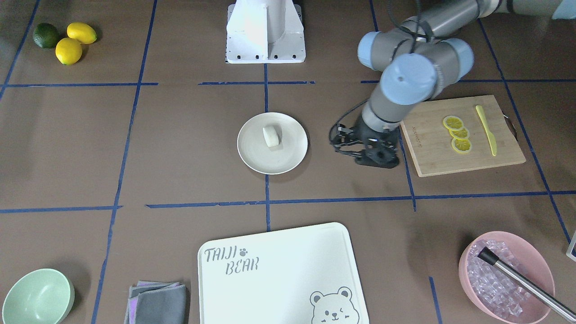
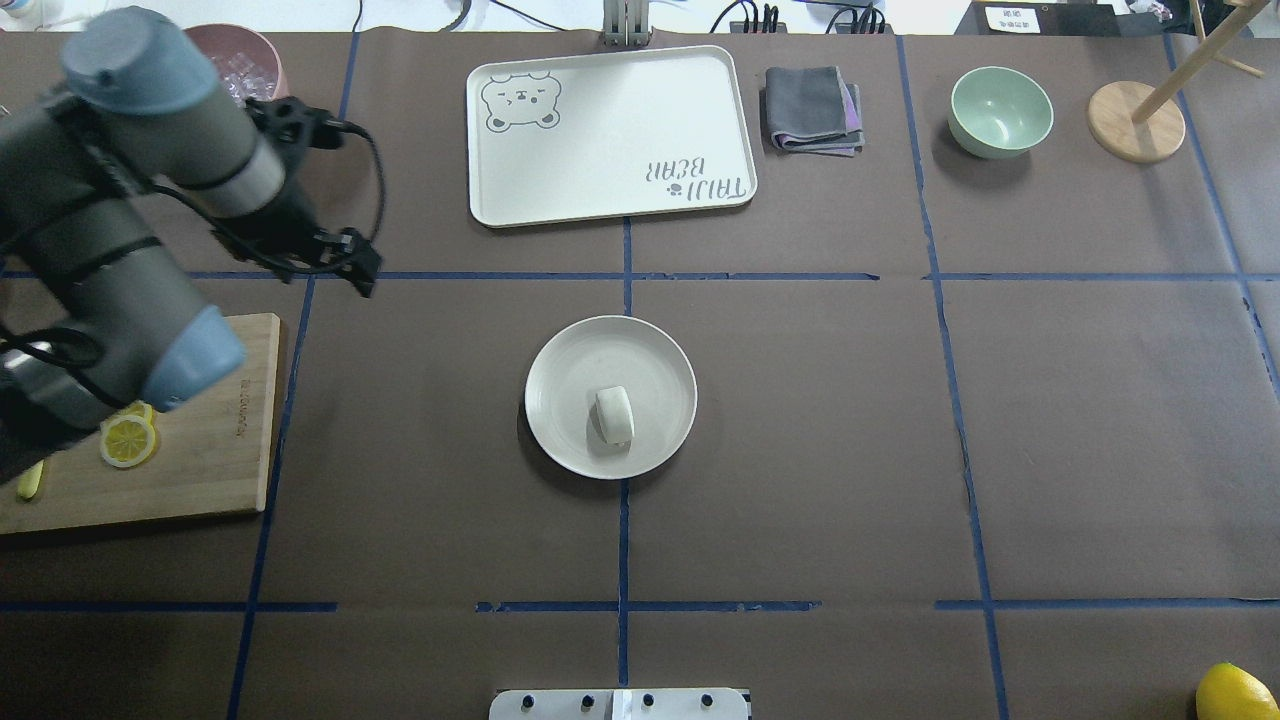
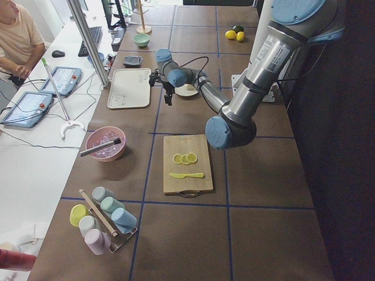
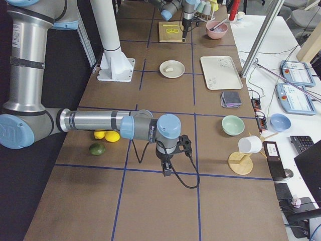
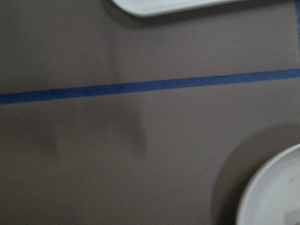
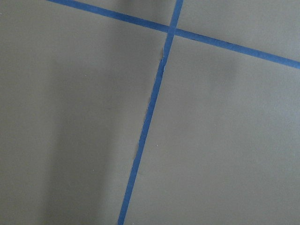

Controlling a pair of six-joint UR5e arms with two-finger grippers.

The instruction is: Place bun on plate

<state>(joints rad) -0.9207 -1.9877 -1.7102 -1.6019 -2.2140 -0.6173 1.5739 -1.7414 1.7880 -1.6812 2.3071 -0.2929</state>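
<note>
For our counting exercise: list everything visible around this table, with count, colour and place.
bun: one, white, on the plate
plate: one, cream, centre of the table
bear-print tray: one, white, operators' edge
folded cloth: one, grey, beside the tray
mint bowl: one, green, beyond the cloth
pink bowl: one, holding ice, left-arm end
cutting board: one, wooden, left-arm side
lemon slices: three, yellow, on the board
knife: one, yellow, on the board
whole fruits: two yellow, one green, right-arm end
cups: several, pastel, racked at left-arm end
person: one, seated, off the operators' edge
left gripper: one, black, between plate and board; jaws open
right gripper: one, black, near the fruits, far from the plate
</note>
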